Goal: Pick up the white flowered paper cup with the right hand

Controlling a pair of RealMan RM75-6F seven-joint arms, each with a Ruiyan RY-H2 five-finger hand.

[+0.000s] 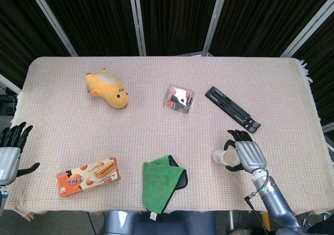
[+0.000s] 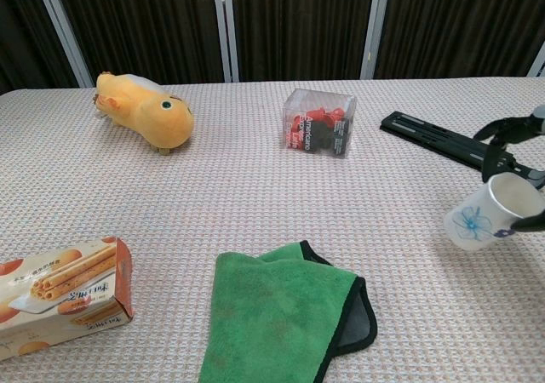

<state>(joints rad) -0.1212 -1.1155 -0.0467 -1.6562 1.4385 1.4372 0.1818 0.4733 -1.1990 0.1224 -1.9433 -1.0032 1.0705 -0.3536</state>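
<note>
The white paper cup (image 1: 223,156) with a blue flower print (image 2: 483,215) is off the cloth and tilted, its mouth up and to the right in the chest view. My right hand (image 1: 244,154) grips it from the right side, dark fingers (image 2: 504,134) curling over its rim, near the table's front right. Only those fingers and a thumb tip show at the right edge of the chest view. My left hand (image 1: 10,150) hangs beside the table's left edge with fingers spread, holding nothing.
A black folded stand (image 1: 232,108) lies just behind the right hand. A clear box of red items (image 1: 179,98) sits mid-table, a yellow plush toy (image 1: 108,88) at back left, a green cloth (image 1: 163,180) and a biscuit box (image 1: 88,175) along the front edge.
</note>
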